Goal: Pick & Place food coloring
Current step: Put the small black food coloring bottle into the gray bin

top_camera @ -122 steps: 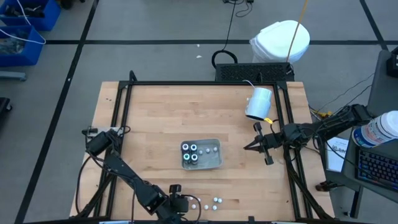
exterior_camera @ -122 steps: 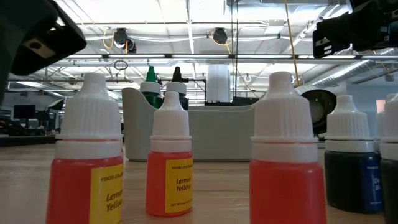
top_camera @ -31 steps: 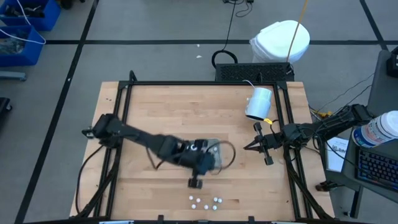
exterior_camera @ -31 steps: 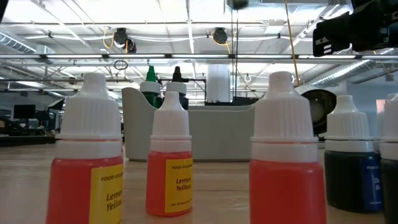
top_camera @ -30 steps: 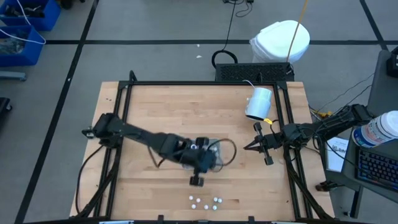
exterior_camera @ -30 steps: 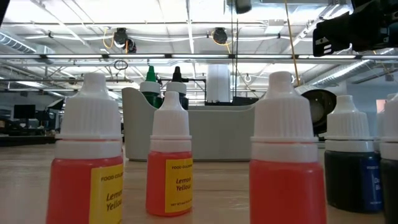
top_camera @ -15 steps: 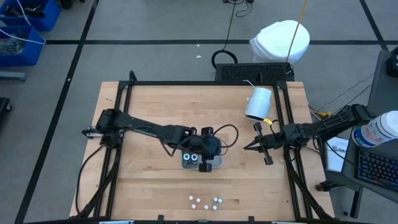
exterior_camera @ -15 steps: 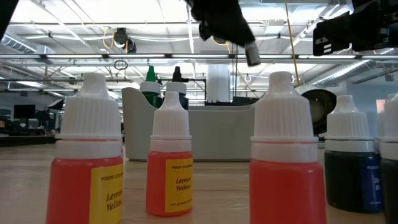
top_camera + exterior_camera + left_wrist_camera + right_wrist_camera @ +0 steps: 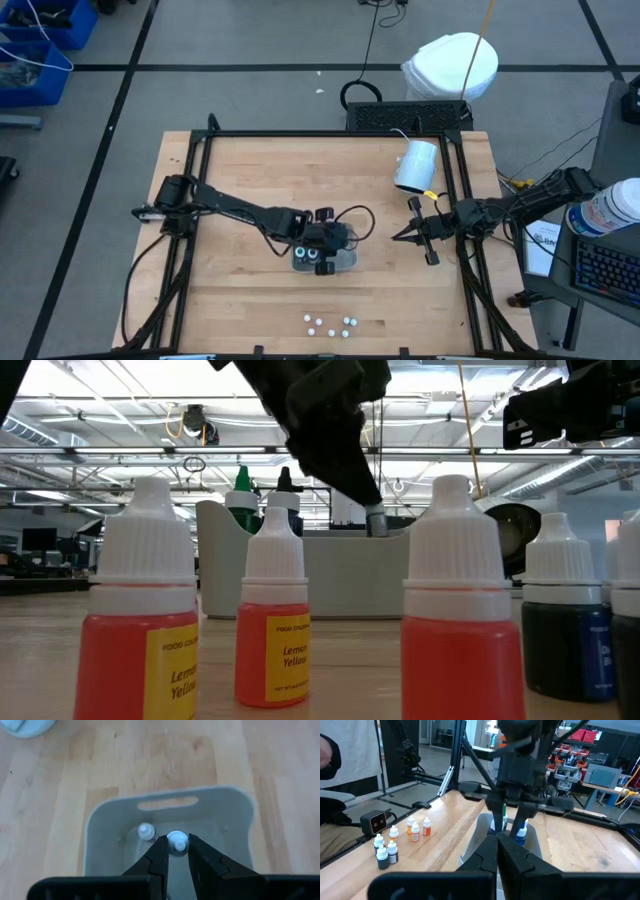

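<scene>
A grey tray (image 9: 346, 259) sits mid-table with several food coloring bottles (image 9: 303, 252) standing in it. My left gripper (image 9: 324, 246) hangs over the tray, shut on one white-capped bottle (image 9: 177, 841); in the low view that bottle (image 9: 377, 520) is just above the tray's wall (image 9: 330, 570). A second capped bottle (image 9: 145, 831) stands in the tray beside it. More food coloring bottles (image 9: 330, 323) stand loose near the front edge, some lemon yellow (image 9: 272, 620), some dark (image 9: 565, 625). My right gripper (image 9: 395, 237) waits shut at the right, pointing at the tray. My left gripper pinches the bottle's white cap (image 9: 175, 839) between its two fingertips (image 9: 161, 851). The fingers come from above, slanting down. The bottle hangs upright, cap up, its lower end (image 9: 377, 522) below the fingertips and clear of the tray floor.
A pale cylinder (image 9: 417, 165) lies at the far right of the table. Black frame rails (image 9: 195, 200) run along the left and right sides. A small camera (image 9: 375, 822) sits at the front edge by the loose bottles.
My left gripper has gone up from the near side of the tray toward the far edge until it is over the tray, then down toward it, now shut on the bottle.
</scene>
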